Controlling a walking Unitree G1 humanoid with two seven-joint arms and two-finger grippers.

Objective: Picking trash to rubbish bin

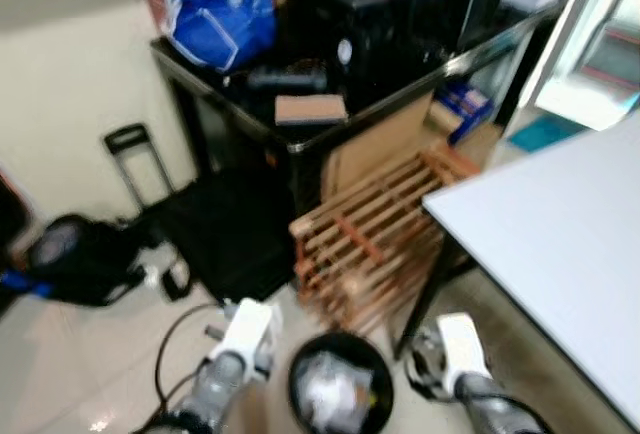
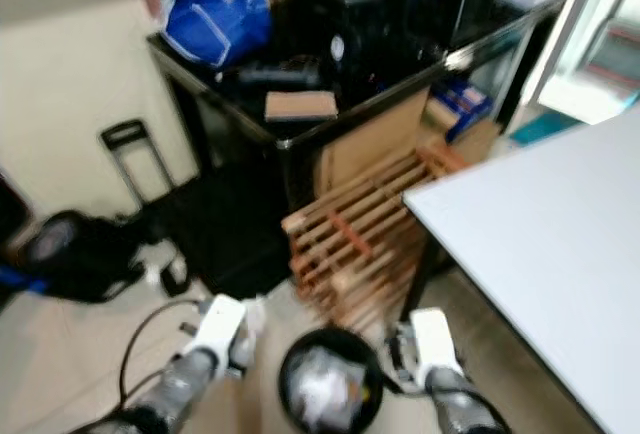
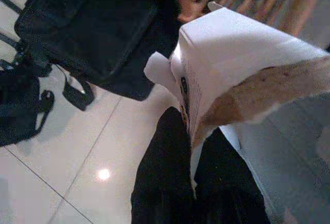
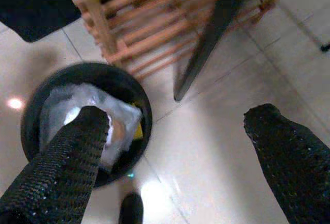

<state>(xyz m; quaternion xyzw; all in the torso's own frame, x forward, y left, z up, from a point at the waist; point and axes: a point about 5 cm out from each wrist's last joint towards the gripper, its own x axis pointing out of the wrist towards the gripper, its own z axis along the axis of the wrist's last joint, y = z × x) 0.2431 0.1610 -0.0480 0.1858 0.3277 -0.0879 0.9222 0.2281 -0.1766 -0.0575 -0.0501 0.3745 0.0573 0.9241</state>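
- At the bottom centre of your head view sits the black rubbish bin (image 1: 340, 386), round, standing on the pale tiled floor (image 1: 70, 374) with crumpled clear plastic and paper inside.
- Your left gripper (image 3: 193, 131) is at the lower left of the head view, just beside the bin's rim. In the left wrist view you can see its black fingers (image 3: 160, 182) closed onto a white carton (image 3: 237, 64) with a torn brown edge; that is the trash you hold.
- Your right gripper (image 4: 178, 152) shows at the lower right of the head view, on the other side of the bin. In the right wrist view its two fingers stand wide apart with nothing between them, one fingertip (image 4: 85, 131) in front of the bin's opening.
- Just behind the bin, in the middle of the frame, a wooden slatted rack (image 1: 370, 234) leans on the floor.
- A white table (image 1: 560, 244) fills the right side; its dark leg (image 4: 206, 48) comes down near the bin.
- In the upper middle you see a black table (image 1: 230, 104) carrying a blue bag (image 1: 220, 14) and a small brown box (image 1: 310, 109).
- At the left, a black bag (image 1: 70, 259) lies on the floor.
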